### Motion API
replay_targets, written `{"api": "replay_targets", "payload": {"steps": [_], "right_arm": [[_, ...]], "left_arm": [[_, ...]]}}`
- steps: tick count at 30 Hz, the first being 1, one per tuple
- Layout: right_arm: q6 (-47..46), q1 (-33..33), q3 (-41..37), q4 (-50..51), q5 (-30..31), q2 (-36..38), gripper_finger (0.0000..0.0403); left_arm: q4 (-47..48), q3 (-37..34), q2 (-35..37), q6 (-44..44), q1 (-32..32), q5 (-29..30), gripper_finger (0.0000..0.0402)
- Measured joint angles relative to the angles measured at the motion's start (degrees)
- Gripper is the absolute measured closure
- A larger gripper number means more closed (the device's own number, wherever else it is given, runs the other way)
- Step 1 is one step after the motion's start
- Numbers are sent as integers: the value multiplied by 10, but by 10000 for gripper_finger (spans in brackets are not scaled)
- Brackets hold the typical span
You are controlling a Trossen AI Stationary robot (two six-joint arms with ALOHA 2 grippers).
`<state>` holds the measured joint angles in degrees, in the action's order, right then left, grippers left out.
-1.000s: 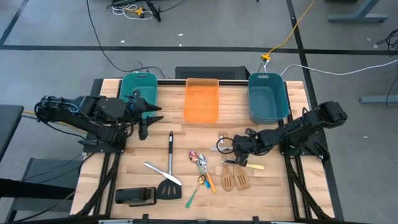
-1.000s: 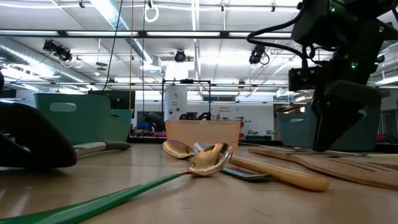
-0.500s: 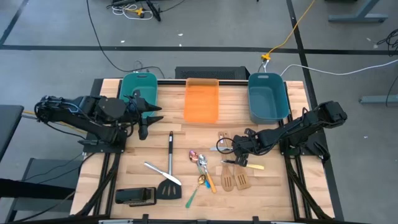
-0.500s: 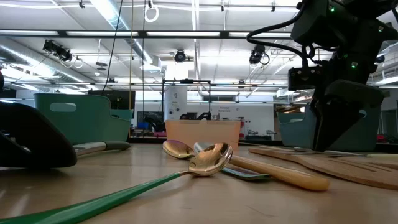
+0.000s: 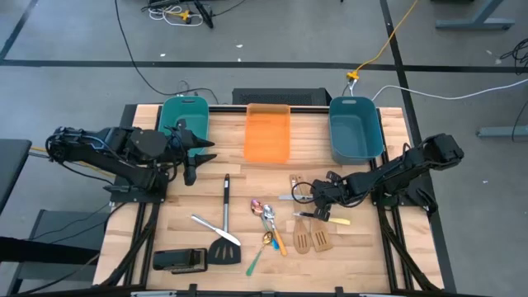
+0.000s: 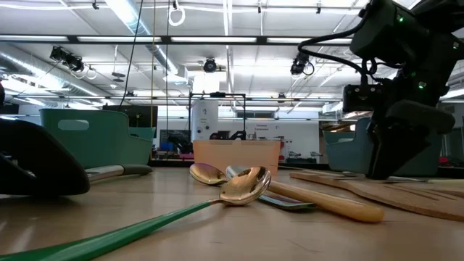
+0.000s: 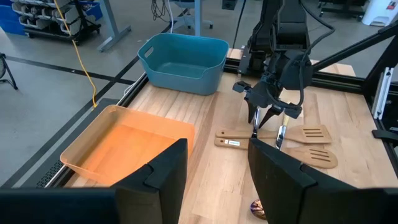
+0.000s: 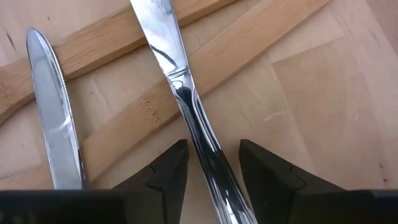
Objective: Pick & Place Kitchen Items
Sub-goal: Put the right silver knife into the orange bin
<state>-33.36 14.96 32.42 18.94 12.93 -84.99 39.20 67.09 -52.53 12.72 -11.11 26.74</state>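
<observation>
right gripper [image 5: 312, 195]: low over the utensil pile in front of the right-hand teal bin, fingers [image 8: 166, 171] spread either side of a knife [image 8: 186, 106], not yet pinching, likely lining up a pick.
knife: on the table [image 5: 206, 198], lying across wooden spatulas [image 5: 312, 240].
left gripper [image 5: 191, 161]: spread, empty, beside the orange bin.
writing: none legible.

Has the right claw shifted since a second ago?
Yes. In the low view the right claw sits slightly further right against the teal bin behind it; in the high view it has barely moved, near the wooden spatulas.
</observation>
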Motion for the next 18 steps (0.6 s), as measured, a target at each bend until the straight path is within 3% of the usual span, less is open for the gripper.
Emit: {"api": "replay_targets", "payload": {"steps": [6, 14, 18], "right_arm": [[6, -5, 0, 3, -5, 0, 257], [11, -15, 0, 12, -15, -1, 343], [13, -15, 0, 17, -21, -1, 349]], "left_arm": [[0, 0, 0, 0, 0, 0, 225], [0, 0, 0, 0, 0, 0, 225], [0, 0, 0, 0, 0, 0, 225]]}}
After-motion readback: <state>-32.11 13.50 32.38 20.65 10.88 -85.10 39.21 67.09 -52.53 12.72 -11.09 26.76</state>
